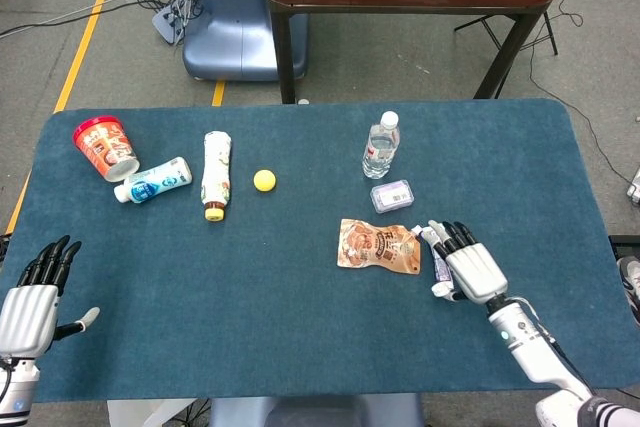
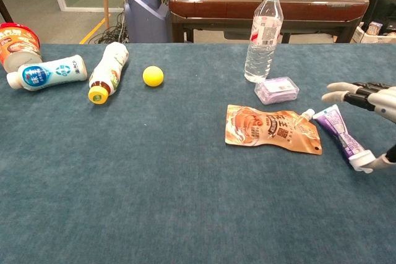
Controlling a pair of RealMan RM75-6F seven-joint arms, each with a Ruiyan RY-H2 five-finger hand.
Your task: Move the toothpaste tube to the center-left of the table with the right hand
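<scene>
The purple-and-white toothpaste tube [image 1: 436,251] [image 2: 339,132] lies on the blue table at centre-right, its white end against the orange snack pouch [image 1: 378,246] [image 2: 272,129]. My right hand [image 1: 470,269] [image 2: 376,104] is spread over the tube's right side, fingers straight and apart. Its thumb [image 2: 371,163] sits at the tube's near end. Nothing is gripped. My left hand [image 1: 35,297] hovers over the table's front-left corner with fingers apart, holding nothing; the chest view does not show it.
A water bottle [image 1: 380,145] [image 2: 263,34] and a small purple box [image 1: 392,195] [image 2: 276,89] stand just behind the pouch. A yellow ball [image 1: 264,180], two lying bottles [image 1: 216,174] [image 1: 153,180] and a red cup [image 1: 103,147] occupy the far left.
</scene>
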